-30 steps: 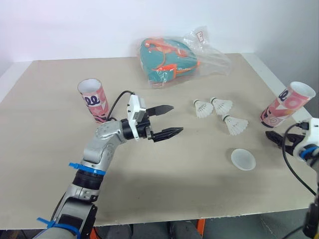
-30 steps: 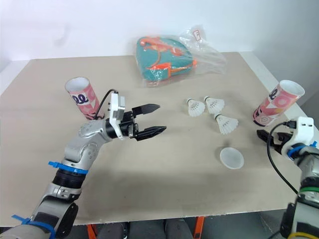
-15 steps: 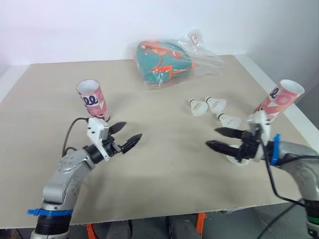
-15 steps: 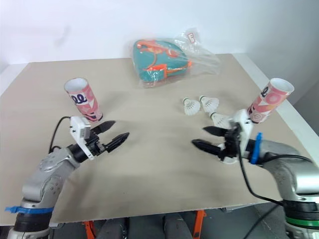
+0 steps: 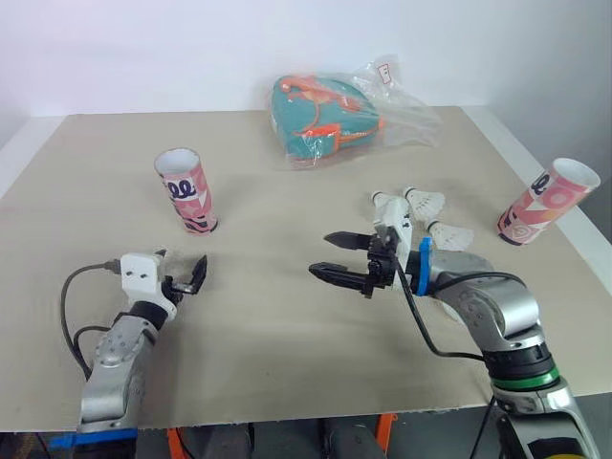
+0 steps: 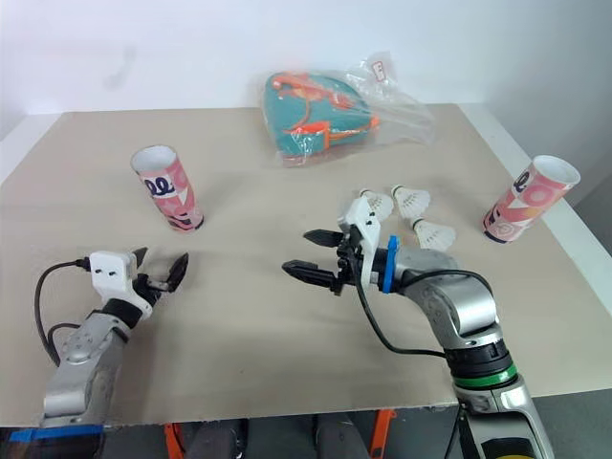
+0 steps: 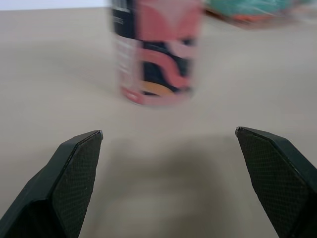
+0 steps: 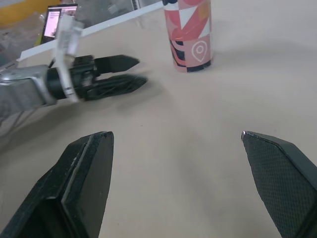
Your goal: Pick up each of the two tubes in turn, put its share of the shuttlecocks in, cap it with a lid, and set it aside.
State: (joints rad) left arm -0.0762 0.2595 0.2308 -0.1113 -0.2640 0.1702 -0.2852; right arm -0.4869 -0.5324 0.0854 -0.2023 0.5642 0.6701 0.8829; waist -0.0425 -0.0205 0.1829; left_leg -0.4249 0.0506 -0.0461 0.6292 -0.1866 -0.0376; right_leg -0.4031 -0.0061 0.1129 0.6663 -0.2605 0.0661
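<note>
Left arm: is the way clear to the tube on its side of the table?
Probably yes. The left gripper is open and faces the upright tube straight ahead, with bare table between them. The right gripper sits off to the side, out of that line.

A teal pouch (image 5: 320, 115) with orange trim lies in the upper middle of the frame, wrapped in a crinkled clear plastic bag (image 5: 406, 107). It rests near the far edge of the beige worktop (image 5: 287, 354). A white wall (image 5: 191, 48) stands behind.
</note>
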